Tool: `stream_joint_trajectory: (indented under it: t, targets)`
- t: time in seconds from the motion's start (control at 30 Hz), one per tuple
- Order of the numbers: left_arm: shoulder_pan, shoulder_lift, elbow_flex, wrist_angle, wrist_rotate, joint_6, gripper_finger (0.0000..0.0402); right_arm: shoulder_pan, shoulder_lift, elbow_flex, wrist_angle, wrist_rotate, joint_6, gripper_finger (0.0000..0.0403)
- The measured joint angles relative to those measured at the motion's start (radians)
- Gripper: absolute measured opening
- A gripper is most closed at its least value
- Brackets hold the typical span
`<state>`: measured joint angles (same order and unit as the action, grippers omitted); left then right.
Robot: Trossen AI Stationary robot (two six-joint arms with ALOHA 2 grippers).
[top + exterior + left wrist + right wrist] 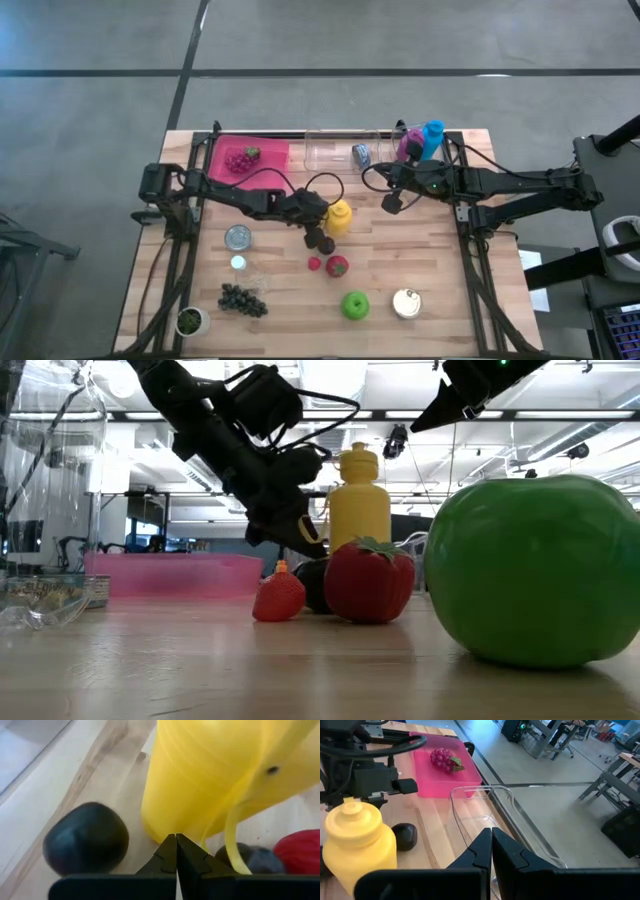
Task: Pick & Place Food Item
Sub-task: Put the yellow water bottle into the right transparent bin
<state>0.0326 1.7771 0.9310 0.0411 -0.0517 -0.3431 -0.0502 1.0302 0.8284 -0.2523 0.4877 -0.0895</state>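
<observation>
While the left arm reaches from the left edge of the table toward the middle, its left gripper (318, 237) is low over the wood with the two fingers pressed together and nothing between them. Just in front of the closed tips stands the yellow bottle (339, 217), upright, and a dark plum (86, 839) lies on the table close beside the bottle and near the gripper, not touching the fingers as far as I can see. A little further from the gripper lie the red strawberry (338, 265) and a small red fruit (314, 263), near each other; the green apple (355, 305) is well apart, toward the near edge, beside a tin can (406, 302). The right arm is stretched from the right side, and the right gripper (391, 203) hangs above the table near the far edge, also closed and empty. The pink tray (272, 156) at the far left corner holds a bunch of red grapes (241, 159). Beside it the clear container (330, 150) has a small can (361, 154) lying at its right end. A bunch of dark grapes (242, 299) lies directly on the wood near the front left.
</observation>
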Motion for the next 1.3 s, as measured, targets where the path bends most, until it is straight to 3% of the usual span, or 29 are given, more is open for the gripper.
stream_joint_trajectory:
  t: [0.87, 1.03, 1.3]
  targets:
    - [0.0, 0.003, -0.002, 0.104, -0.008, 0.003, 0.0001, 0.0, 0.0, 0.0, 0.001, 0.0, -0.008, 0.0008]
    - [-0.005, 0.071, 0.002, 0.186, -0.01, 0.004, 0.0001, 0.0, 0.0, 0.0, 0.002, 0.0, -0.011, 0.0008]
    - [-0.005, 0.15, 0.059, 0.183, -0.007, 0.016, 0.0001, 0.0, 0.0, 0.0, 0.0, 0.0, -0.011, 0.0008]
